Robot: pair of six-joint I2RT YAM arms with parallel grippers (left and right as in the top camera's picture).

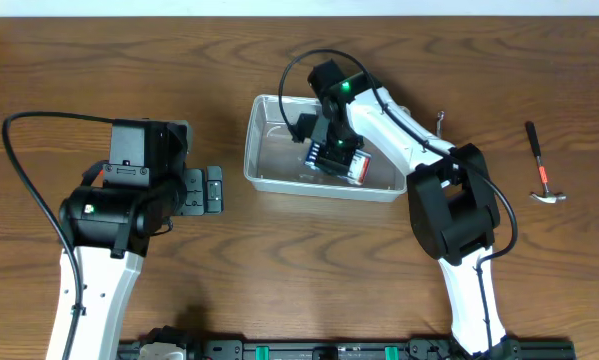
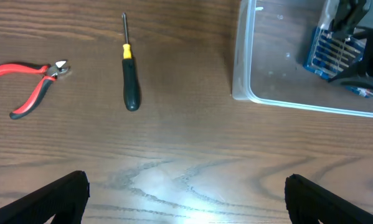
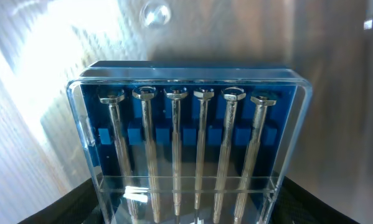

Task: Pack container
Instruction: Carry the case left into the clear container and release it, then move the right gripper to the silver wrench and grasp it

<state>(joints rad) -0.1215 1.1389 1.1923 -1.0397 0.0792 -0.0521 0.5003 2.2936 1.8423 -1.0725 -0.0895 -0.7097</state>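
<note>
The clear plastic container stands in the middle of the table; it also shows in the left wrist view. My right gripper is inside it, shut on a clear case of small screwdrivers with a blue backing. The right wrist view shows the case upright between my fingers, with the container floor behind it. The case also shows in the left wrist view. My left gripper is open and empty over bare table left of the container.
Red-handled pliers and a black screwdriver with a yellow collar lie on the table in the left wrist view; my left arm hides them overhead. A hammer lies far right. A metal wrench lies right of the container.
</note>
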